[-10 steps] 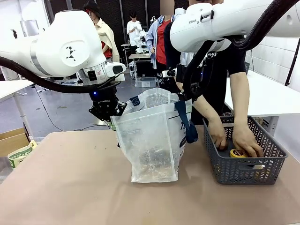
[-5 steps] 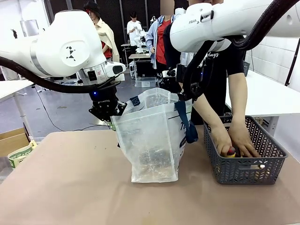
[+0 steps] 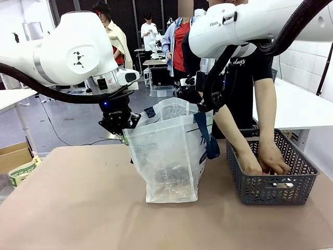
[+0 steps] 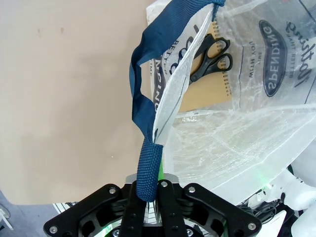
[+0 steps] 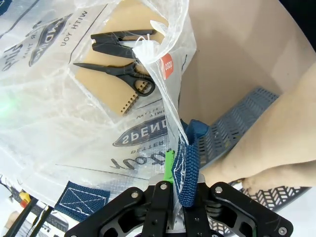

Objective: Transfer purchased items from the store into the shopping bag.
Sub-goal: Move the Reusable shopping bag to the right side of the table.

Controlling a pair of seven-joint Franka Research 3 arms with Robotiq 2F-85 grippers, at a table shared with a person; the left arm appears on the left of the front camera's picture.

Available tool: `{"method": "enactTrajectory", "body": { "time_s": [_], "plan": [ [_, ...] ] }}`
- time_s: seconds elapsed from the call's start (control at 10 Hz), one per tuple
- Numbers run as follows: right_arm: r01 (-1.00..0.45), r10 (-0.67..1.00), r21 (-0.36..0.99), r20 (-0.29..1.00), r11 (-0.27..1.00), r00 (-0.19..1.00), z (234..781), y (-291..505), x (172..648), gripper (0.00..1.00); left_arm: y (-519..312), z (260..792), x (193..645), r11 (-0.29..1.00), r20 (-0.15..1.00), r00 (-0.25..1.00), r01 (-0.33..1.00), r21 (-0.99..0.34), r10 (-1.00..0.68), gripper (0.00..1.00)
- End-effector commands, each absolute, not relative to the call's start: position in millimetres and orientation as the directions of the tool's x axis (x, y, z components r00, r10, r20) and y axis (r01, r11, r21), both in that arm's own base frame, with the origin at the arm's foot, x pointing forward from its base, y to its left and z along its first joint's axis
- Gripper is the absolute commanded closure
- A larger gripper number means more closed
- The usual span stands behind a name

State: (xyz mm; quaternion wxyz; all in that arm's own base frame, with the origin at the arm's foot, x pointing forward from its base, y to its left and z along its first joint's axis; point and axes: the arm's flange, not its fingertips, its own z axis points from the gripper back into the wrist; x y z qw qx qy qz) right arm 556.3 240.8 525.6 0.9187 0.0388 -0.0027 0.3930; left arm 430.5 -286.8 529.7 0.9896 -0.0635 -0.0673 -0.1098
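Left hand (image 3: 120, 125), seen from the front, is pinched on one rim of the translucent whitish plastic shopping bag (image 3: 166, 161), and the right hand (image 3: 206, 108) is pinched on the opposite rim. Between them the mouth is held open, while the bag's base rests on the brown desk (image 3: 67, 208). Just beside it stands a dark grey lattice plastic basket (image 3: 270, 187), with the person's hands (image 3: 274, 159) down inside; what they grasp is hidden. From the left wrist, the left hand (image 4: 150, 190) has its jaws closed tight on a navy woven strap (image 4: 148, 163). Black-handled scissors (image 4: 211, 55) on a flat brown cardboard packet (image 4: 207, 96) lie at the bag's bottom. From the right wrist, the right hand (image 5: 173, 192) is likewise clamped on the other navy strap (image 5: 190, 165), seemingly with a fold of film. The scissors (image 5: 118, 74) show below, and the basket's wall (image 5: 232, 131) beside a forearm. The film looks thin, limp and slippery, and would likely sag shut if released, so the woven straps are the sound hold. The goods seem light. The card is stiff, best taken by its edges, and the scissor tips could pierce the film.
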Motion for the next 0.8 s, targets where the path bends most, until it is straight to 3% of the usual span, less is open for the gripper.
{"method": "enactTrajectory", "body": {
  "time_s": [0.0,0.7],
  "plan": [
    [-0.710,0.710,0.067,0.029,0.701,0.704,524.4,237.4,557.4,1.00,-286.0,529.9,430.7,0.968,0.148,0.967,0.225,-0.110,-0.208,1.00],
    [-0.710,0.710,0.067,0.029,0.701,0.704,524.4,237.4,557.4,1.00,-286.0,529.9,430.7,0.968,0.148,0.967,0.225,-0.110,-0.208,1.00]
  ]
}}
